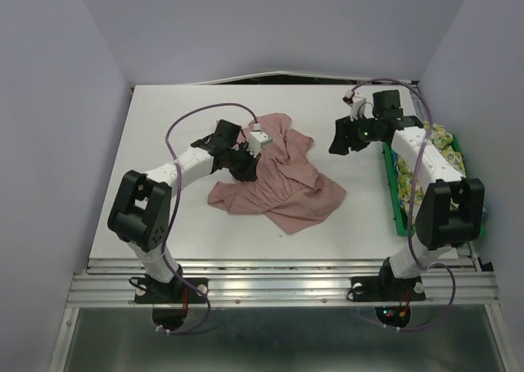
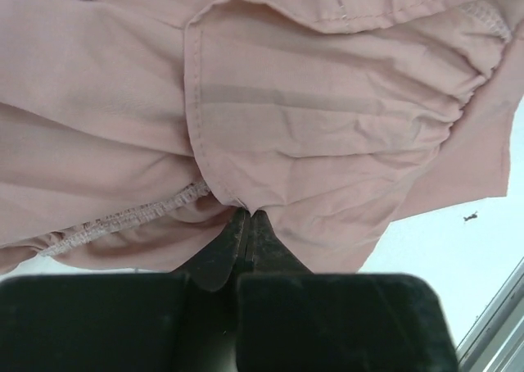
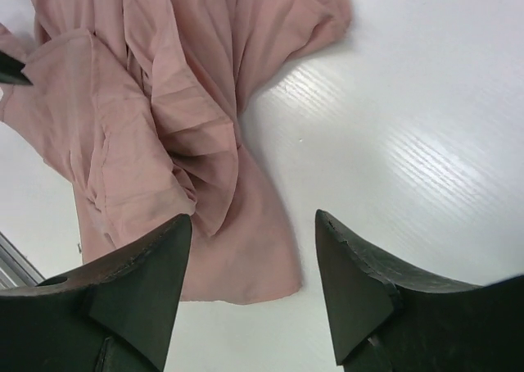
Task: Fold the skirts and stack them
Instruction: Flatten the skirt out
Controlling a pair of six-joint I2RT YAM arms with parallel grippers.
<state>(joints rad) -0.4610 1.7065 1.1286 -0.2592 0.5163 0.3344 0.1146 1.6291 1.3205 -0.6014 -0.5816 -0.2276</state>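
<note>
Closest to the arm bases lies the near hem of the pink skirt [image 1: 278, 179], which sits crumpled in about the middle of the white surface [image 1: 164, 118]. I judge the cloth to be thin, light and very soft. It falls in many folds, it will not keep a shape by itself, and it should slide easily on the smooth top, so one pinch will only drag it along. For a clean fold I would take it at two places along one edge, best at the gathered waistband [image 2: 131, 214], where the fabric is thicker and gives more to grip.

At the left side of the skirt, the left tool [image 2: 248, 218] has its fingers pressed together on a small ridge of fabric beside a stitched seam, so it holds the skirt by one layer or a few; I cannot tell how many.

Further back, just off the right side of the skirt, the right tool [image 3: 254, 249] hovers with its fingers wide apart and holds nothing. Under it I see bare surface and the skirt edge.

Well to the right of the skirt stands a green tray [image 1: 391, 193]. Inside it is a patterned cloth [image 1: 444, 140], light with yellow-green print, maybe another skirt. The right arm hides most of it, so I cannot say if it is folded.
</note>
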